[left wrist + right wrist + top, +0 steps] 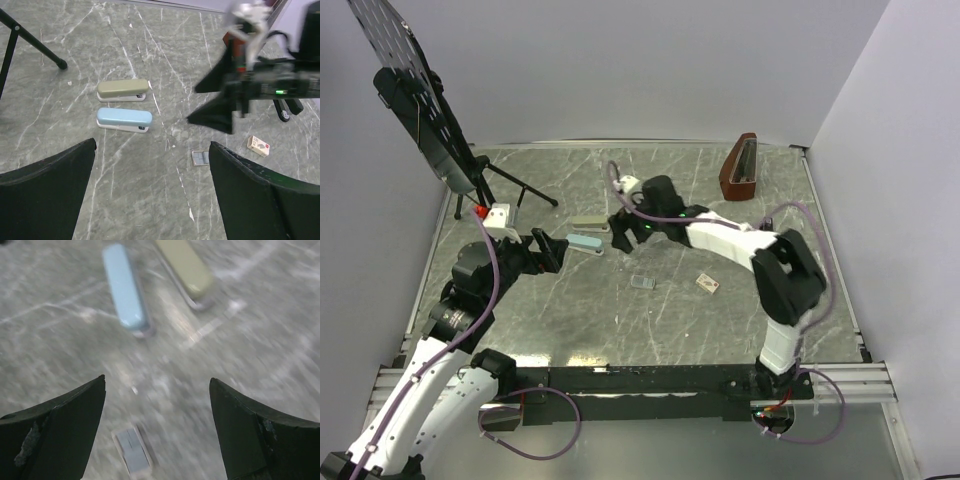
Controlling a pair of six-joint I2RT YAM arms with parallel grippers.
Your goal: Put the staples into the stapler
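While both claws gape wide and grip nothing, the right claw (618,235) hangs over the middle of the grey, veined table (570,330). It is just beside a pale blue stapler (585,243) and an olive stapler (588,222), smooth rounded bars lying parallel, with their ends toward the side edges. The left claw (552,248) faces them. Toward the near edge lie a tan staple box (708,284) and a flat grey tray (642,282). The black stapler (287,107) peeks from behind the right arm, its direction unclear.
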